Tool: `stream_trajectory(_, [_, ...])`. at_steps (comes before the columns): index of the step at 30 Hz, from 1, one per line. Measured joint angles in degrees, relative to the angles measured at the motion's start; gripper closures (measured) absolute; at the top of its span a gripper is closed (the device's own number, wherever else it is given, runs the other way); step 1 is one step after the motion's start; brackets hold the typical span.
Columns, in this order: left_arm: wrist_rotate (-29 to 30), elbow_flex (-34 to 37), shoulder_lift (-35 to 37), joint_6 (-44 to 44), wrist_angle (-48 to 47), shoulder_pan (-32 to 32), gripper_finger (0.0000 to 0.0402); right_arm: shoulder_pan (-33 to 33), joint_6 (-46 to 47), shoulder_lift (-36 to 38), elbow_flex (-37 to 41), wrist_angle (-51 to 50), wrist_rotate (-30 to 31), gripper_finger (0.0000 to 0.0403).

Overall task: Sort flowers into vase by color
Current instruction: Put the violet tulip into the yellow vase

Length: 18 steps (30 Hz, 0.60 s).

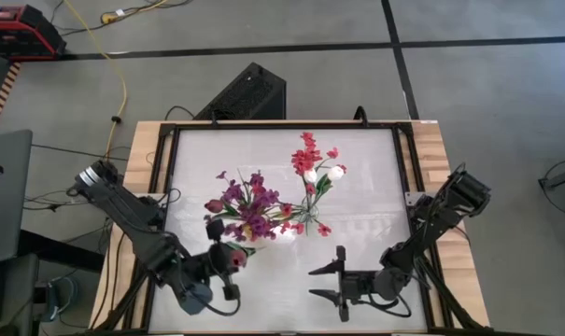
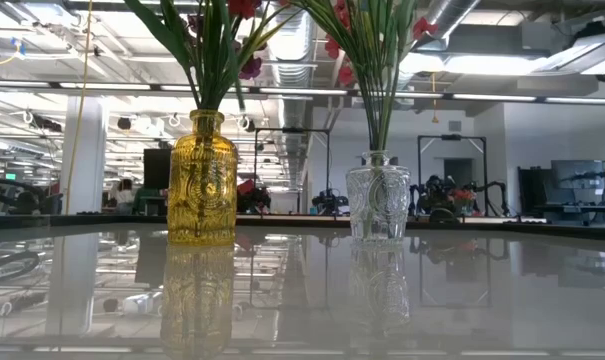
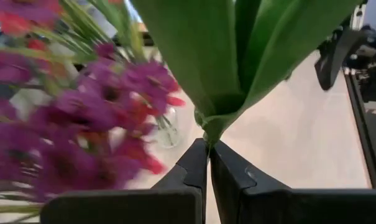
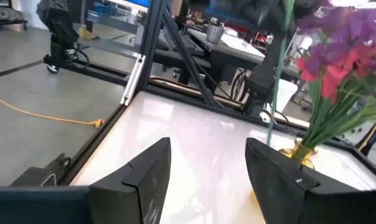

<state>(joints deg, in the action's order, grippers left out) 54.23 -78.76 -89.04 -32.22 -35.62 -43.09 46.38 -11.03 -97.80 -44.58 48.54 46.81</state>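
the left gripper [image 1: 228, 271] hangs over the near left part of the white table [image 1: 375, 168], its dark fingers [image 3: 194, 165] pressed together on the green stem of a red-blossomed artificial flower [image 1: 236, 256]. the pinch sits right where the long leaves fan out from the stem, a sensible spot, i judge, since the thin stalk stays steady there and the blossom end is left free. the bloom shows as a small red cluster just beside the gripper, close to the near edge of the purple bouquet.

the right gripper [image 1: 338, 276] waits over the near right part of the table with its fingers spread wide and nothing between them, apparently kept clear of the work.

further back stand the two vases. the amber yellow embossed glass vase [image 2: 202, 180] holds leafy stems topped with purple and a few red blossoms [image 1: 249, 210]; the clear cut-glass vase [image 2: 378, 198], beside it and apart, holds red-pink sprays with white buds [image 1: 316, 174]. the stems lean outward from each narrow neck, so the heads spread and nearly meet between the vases.

by colour, the held red flower likely belongs with the dusky pink-red tulip in the amber vase.
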Motion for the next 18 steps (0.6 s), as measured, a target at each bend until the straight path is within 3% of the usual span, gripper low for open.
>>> stream_trajectory(10, [-3.7, 0.0, 6.8, 9.2, -4.6, 0.6, 0.0401, -0.1, 0.2, 0.0, 0.0, -0.1, -0.2, 0.0170])
stream_trajectory(18, [-4.0, 0.0, 8.3, 9.7, -10.6, 3.0, 0.0401, -0.1, 0.1, 0.0, 0.0, 0.0, -0.2, 0.0170])
